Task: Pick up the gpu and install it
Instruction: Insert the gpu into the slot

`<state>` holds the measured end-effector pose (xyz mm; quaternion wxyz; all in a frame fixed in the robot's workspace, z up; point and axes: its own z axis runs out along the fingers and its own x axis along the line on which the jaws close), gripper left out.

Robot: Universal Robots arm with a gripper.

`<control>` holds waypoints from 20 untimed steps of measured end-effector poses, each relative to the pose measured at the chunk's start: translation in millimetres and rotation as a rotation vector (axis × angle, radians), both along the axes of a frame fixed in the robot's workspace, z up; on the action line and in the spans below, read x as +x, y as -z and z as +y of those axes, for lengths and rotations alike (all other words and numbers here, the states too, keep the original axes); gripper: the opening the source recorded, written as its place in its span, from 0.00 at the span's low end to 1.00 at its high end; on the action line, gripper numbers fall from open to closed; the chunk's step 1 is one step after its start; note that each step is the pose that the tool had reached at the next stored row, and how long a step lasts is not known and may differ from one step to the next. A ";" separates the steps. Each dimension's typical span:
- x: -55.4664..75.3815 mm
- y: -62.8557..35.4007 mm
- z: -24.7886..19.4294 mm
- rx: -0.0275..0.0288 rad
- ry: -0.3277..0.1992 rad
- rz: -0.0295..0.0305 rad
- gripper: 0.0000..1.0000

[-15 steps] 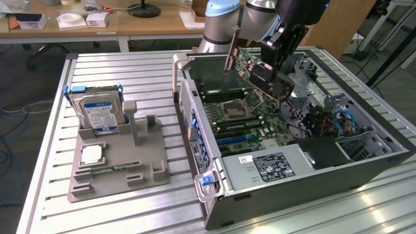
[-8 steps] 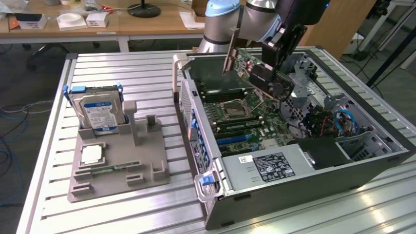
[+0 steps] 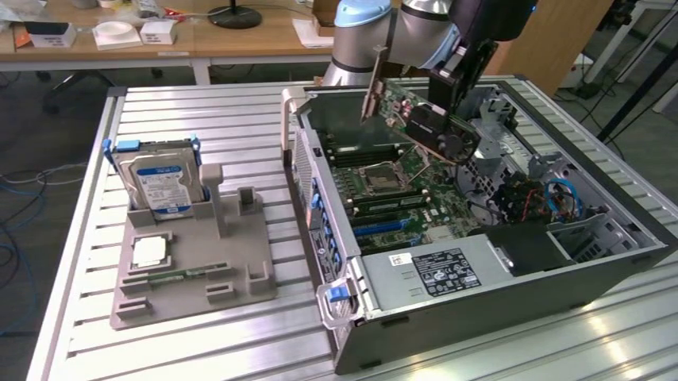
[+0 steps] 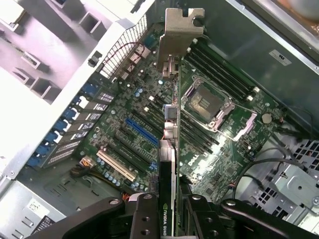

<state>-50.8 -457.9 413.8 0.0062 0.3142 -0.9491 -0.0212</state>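
Gpu (image 3: 418, 119), a thin dark circuit card, hangs on edge above the green motherboard (image 3: 408, 190) inside the open grey computer case (image 3: 509, 317). Its long axis runs from the silver bracket end on the exterior view's left to the other end on the right; the black tool (image 3: 453, 111) pinches the card's upper edge.

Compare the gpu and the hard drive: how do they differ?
The gpu hangs tilted in the gripper above the open computer case; the hard drive stands upright in the grey holder. The gpu is dark with a silver bracket; the hard drive is silver with a blue-white label. Both are flat rectangles.
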 end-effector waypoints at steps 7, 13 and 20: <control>0.0 0.2 0.0 0.0000 -0.043 0.0000 0.26; 0.0 0.4 0.0 0.0000 -0.077 0.0000 0.26; 0.0 0.8 0.1 0.0000 -0.113 0.0000 0.26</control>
